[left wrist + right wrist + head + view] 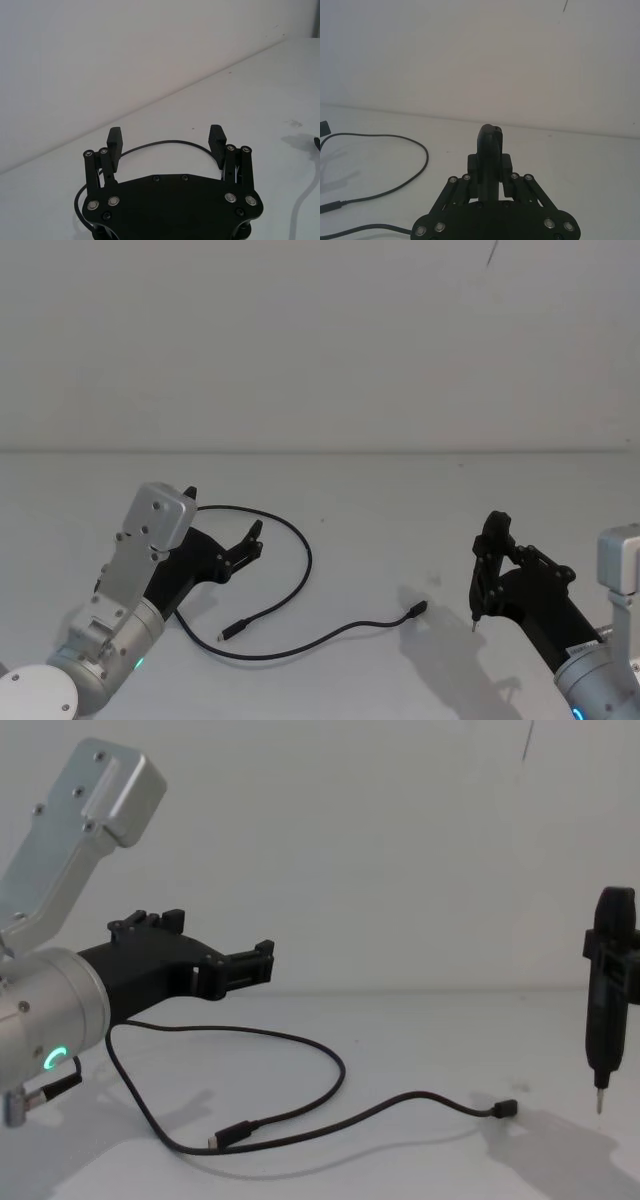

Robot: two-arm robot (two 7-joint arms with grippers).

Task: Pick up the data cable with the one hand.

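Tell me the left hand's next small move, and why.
Probably lower the left hand toward the table: its fingers are open and it hovers above the loop of the data cable, which lies flat beneath and ahead of them. The right hand sits off to the right, holding a slim black tool.

Left claw (166, 136) spread wide, right claw (490, 167) clamped.

White table (400, 510), plain white wall (300, 340) behind, slim black metal-tipped stick (607, 1005) pointing down.
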